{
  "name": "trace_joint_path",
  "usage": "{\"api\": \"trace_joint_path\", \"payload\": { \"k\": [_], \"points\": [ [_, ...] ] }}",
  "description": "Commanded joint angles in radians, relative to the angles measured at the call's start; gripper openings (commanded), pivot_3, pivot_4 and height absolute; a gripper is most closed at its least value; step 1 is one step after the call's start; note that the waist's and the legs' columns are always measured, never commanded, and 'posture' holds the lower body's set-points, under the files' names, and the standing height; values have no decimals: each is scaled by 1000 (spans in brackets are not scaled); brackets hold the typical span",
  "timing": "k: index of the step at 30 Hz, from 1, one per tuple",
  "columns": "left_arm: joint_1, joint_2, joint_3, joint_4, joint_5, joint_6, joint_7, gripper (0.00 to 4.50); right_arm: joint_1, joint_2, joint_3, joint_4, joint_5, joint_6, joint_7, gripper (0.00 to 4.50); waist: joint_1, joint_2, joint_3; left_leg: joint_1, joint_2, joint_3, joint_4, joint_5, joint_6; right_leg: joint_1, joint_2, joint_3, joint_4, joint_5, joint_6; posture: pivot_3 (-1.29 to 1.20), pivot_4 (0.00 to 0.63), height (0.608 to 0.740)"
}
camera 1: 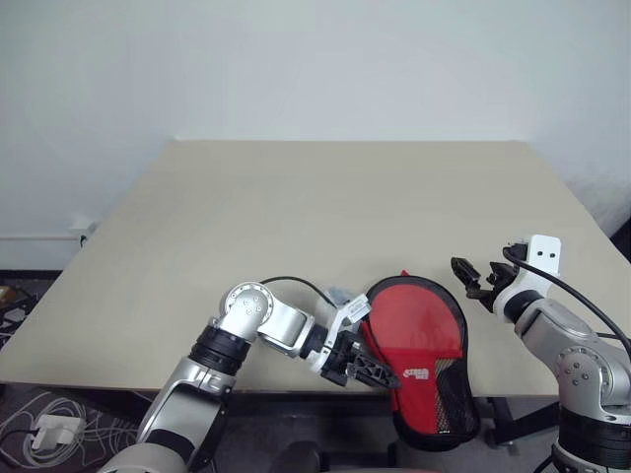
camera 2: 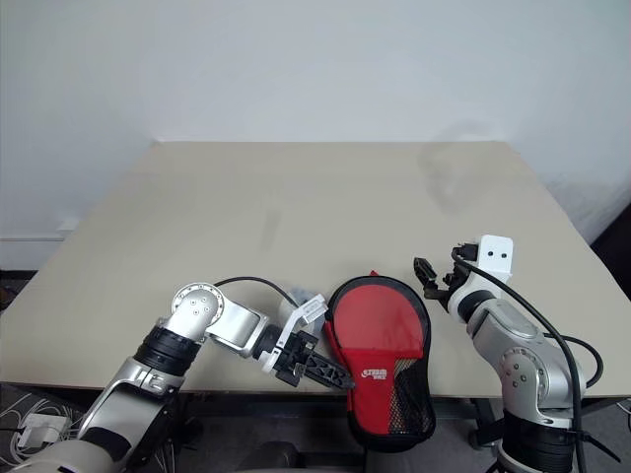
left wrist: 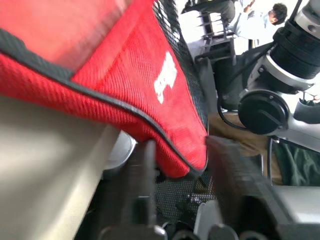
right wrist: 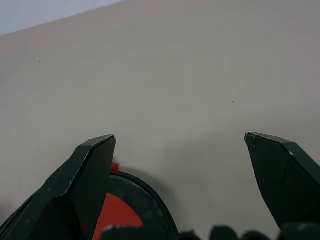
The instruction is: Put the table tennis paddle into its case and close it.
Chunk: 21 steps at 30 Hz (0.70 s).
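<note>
A red fabric paddle-shaped case [camera 1: 419,340] with black trim and mesh lies at the near edge of the beige counter [camera 1: 325,217], its narrow end hanging past the rim. The left gripper [camera 1: 378,373] is at the case's left edge, jaws slightly parted either side of the piped rim. The right gripper [camera 1: 471,279] hovers just beside the case, jaws spread wide, empty.

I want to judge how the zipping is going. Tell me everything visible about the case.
The case is a paddle-shaped soft cover, red fabric with black piping, a white logo and black mesh at its narrow end. It lies flat at the table's near edge, the narrow end overhanging it. The left gripper is at its left edge, jaws either side of the piped rim; the right gripper stands apart, open.
</note>
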Motion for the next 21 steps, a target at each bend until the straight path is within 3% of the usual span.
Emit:
{"api": "trace_joint_path", "payload": {
  "k": [1,5,14,21],
  "points": [
    [-5,8,14,31,-14,7,11,3066,-11,-8,-9,-19,-10,-13,7,4500,0,0,0,0,0,0,0,0,0,0,0,0,0,0,0,0,0,716],
    [-39,41,9,89,-31,7,-1,4442,-7,-8,-13,-24,4,0,25,4500,0,0,0,0,0,0,0,0,0,0,0,0,0,0,0,0,0,716],
    [-68,230,64,-182,-22,-7,-269,4442,36,-76,39,-105,88,33,200,4500,-3,0,0,-7,0,0,2,0,0,-8,0,0,3,0,0,0,0,716],
    [-95,338,80,-314,155,-217,-484,4442,69,-115,192,-137,45,-6,285,4500,0,-2,1,-9,-1,1,4,0,-1,-10,0,0,6,0,0,0,0,716]
  ]
}}
